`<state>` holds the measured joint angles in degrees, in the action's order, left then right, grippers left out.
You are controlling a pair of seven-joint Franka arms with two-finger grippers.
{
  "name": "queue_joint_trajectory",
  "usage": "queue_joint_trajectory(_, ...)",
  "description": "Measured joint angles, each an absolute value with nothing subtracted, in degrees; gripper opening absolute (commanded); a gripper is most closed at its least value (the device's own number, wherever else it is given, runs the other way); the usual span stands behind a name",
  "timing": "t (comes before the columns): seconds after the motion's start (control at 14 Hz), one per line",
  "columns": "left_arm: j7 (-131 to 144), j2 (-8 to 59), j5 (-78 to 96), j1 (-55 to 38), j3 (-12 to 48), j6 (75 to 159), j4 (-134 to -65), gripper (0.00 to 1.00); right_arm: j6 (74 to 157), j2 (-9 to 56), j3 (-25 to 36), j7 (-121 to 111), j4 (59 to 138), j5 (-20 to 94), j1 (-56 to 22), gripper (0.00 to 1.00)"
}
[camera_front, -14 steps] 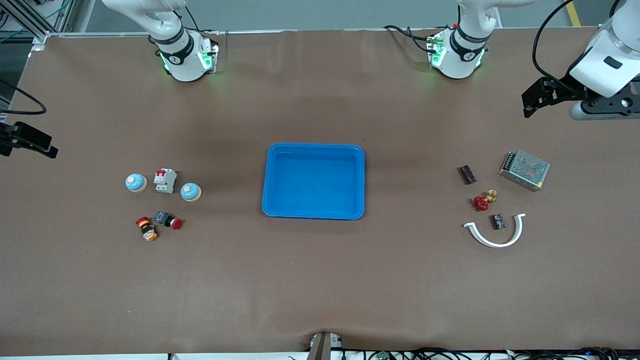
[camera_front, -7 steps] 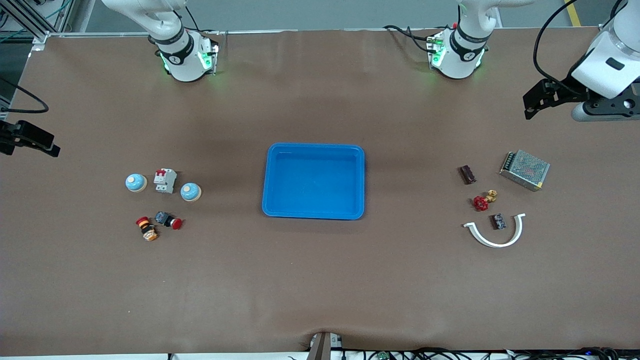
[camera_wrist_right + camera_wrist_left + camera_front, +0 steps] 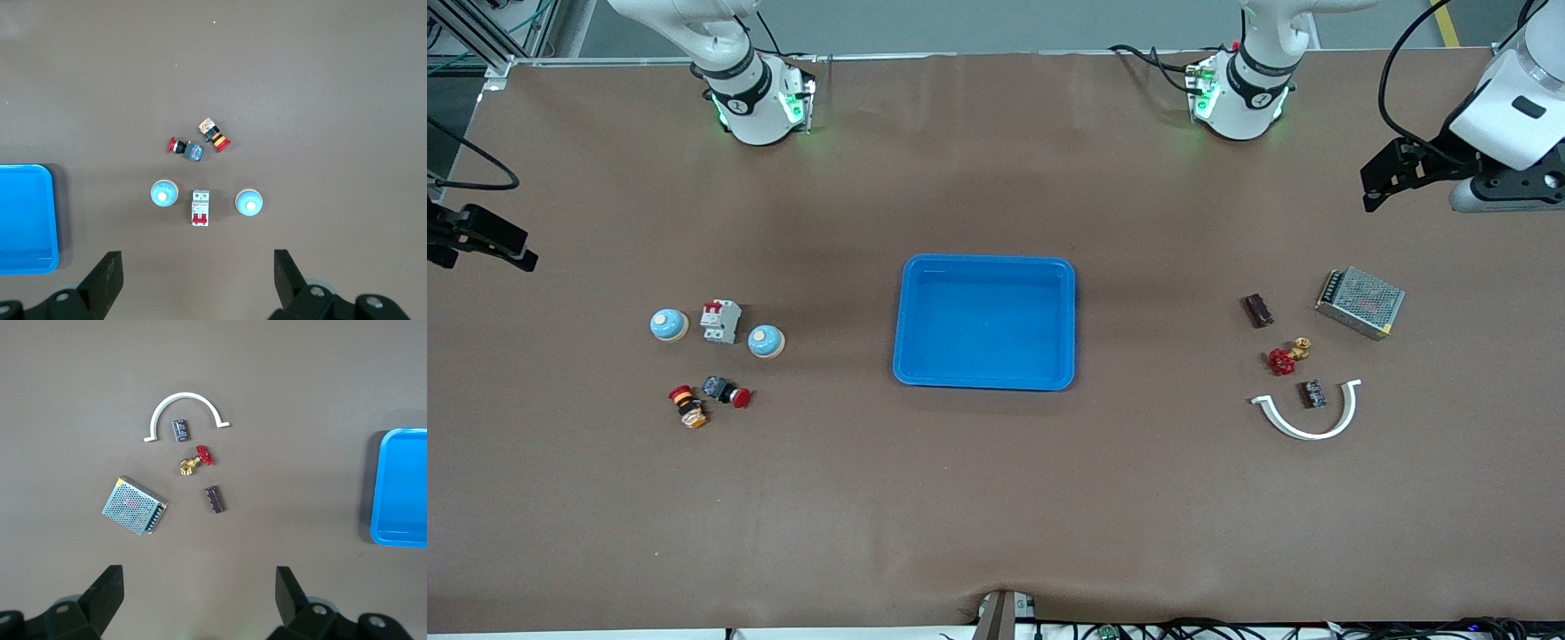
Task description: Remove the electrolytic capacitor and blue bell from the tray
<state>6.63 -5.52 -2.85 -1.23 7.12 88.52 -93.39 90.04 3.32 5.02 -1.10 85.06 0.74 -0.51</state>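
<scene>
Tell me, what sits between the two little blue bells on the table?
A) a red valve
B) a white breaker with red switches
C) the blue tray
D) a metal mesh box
B: the white breaker stands between the two bells, toward the right arm's end of the table.

tray blue | bells light blue, cream base | valve red, brass | clip white

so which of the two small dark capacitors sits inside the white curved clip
The dark capacitor nearer the front camera, inside the white curved clip; the other dark capacitor lies apart, farther away.
</scene>
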Motion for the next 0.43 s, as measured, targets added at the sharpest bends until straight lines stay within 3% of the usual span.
queue_joint_trajectory(0.43,6.61,-5.52,-2.85,-1.31,7.19,88.42,-93.1,1.0,90.1,3.32,5.01,-1.16,85.16,0.74,-0.51,1.0)
